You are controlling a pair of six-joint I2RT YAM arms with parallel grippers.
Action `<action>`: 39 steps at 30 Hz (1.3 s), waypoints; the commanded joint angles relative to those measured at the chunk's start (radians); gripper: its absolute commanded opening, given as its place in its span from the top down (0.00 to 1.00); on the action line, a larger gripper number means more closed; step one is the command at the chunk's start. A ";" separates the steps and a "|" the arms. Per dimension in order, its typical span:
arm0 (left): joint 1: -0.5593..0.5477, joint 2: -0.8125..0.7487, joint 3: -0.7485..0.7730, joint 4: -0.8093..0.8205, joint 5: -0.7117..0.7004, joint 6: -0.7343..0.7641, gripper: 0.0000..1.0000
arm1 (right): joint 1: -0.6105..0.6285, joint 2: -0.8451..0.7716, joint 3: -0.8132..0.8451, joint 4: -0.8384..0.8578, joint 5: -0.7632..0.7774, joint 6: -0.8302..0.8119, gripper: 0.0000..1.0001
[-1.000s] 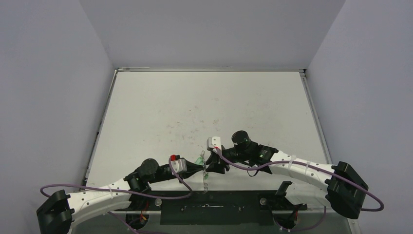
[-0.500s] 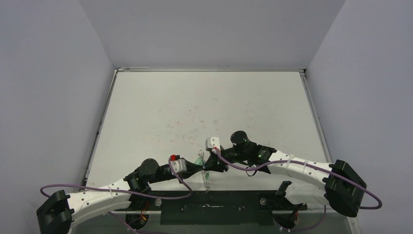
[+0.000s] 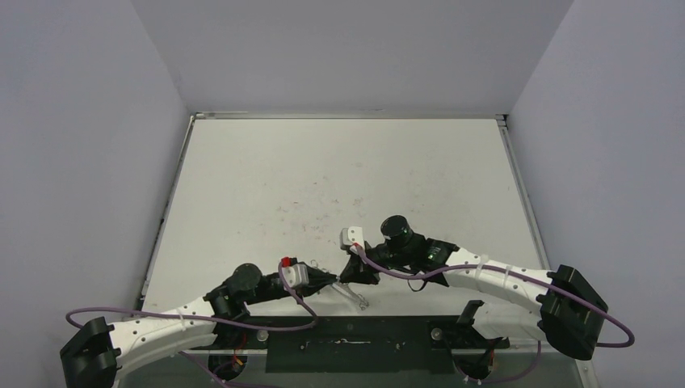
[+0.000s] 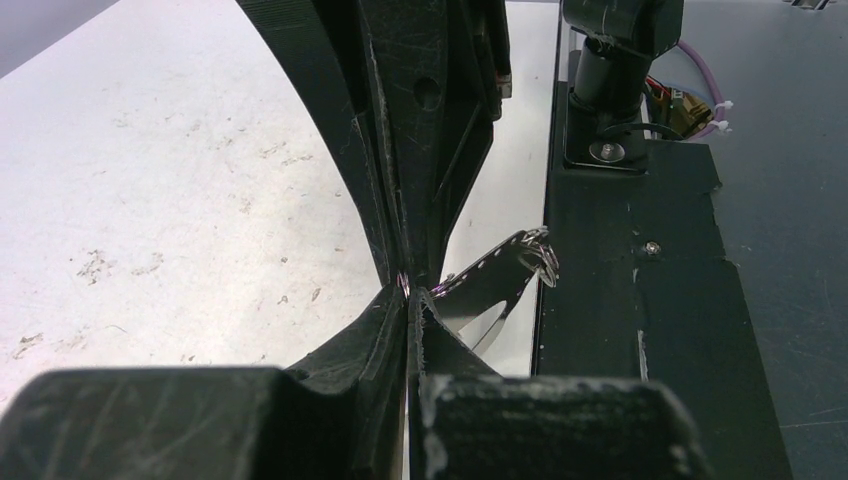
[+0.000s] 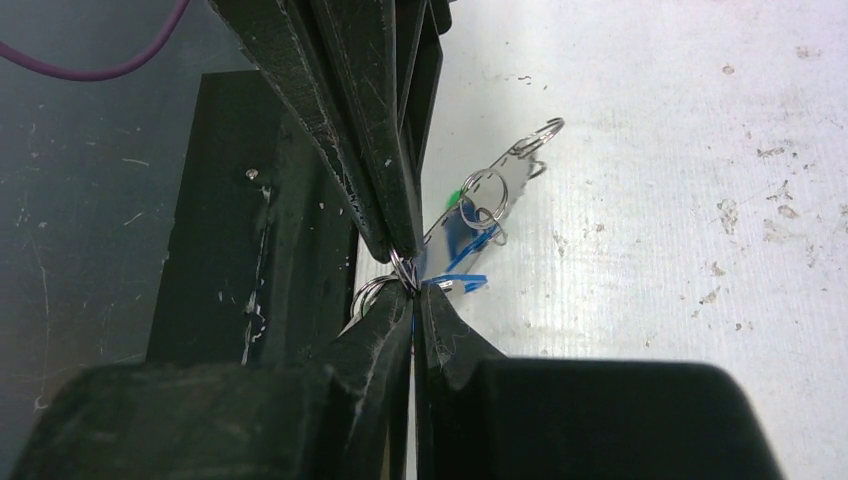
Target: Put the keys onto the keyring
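Note:
My two grippers meet tip to tip near the table's front edge. The left gripper is shut on the keyring, a silvery strip-like piece slanting toward the near right with small split rings on it. The right gripper is shut on a small split ring at the same spot. A blue key head and a speck of green show against the metal just past the right fingertips. The keys' blades are hidden.
A black base plate runs along the near edge right beside the tips. Purple cables loop off both arms. The white table is scuffed and walled on three sides.
The right gripper has shut. The keyring, which hung straight down from the left gripper, now slants out to the near right. The green patch no longer shows in the top view.

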 commanded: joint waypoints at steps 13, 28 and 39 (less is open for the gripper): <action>0.000 -0.063 0.201 -0.388 -0.069 0.144 0.77 | 0.064 0.031 0.281 -0.328 0.130 0.007 1.00; 0.000 -0.025 0.226 -0.446 -0.017 0.169 0.80 | 0.077 0.073 0.321 -0.347 0.150 0.013 1.00; -0.001 0.029 0.186 -0.308 0.033 0.138 0.80 | 0.081 0.052 0.344 -0.363 0.152 0.010 1.00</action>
